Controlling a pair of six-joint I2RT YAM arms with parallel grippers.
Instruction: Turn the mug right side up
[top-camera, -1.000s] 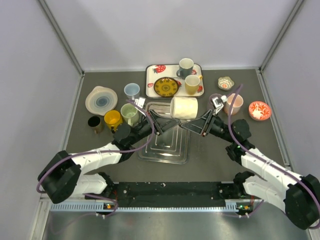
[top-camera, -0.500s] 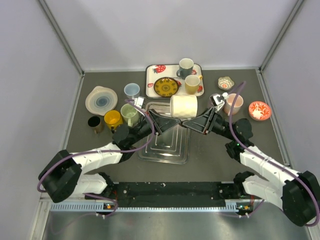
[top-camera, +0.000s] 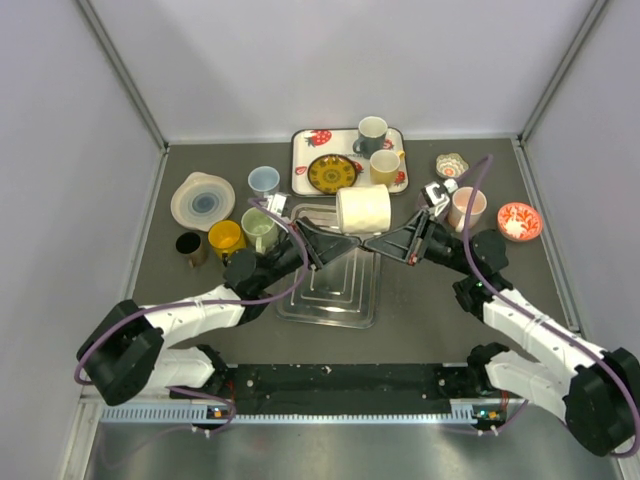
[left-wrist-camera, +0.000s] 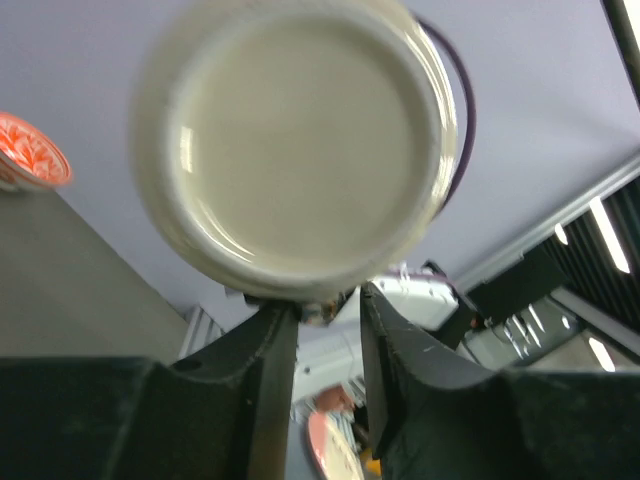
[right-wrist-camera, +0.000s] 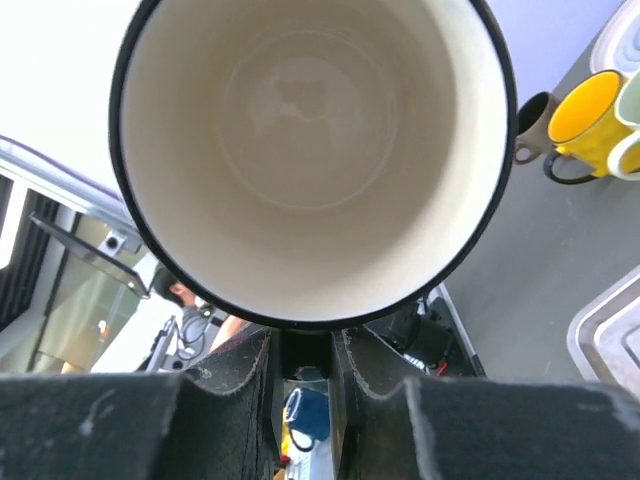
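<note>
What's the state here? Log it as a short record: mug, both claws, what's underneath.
mug: cream mug, lifted clear, lying on its side, opening toward the right arm, base toward the left arm
left claw: left claw opening at the mug's base end, from underneath
right claw: right claw shut on the mug just under the rim; exact contact hidden
underneath: silver tray on the table
task: not done, mug not yet upright
</note>
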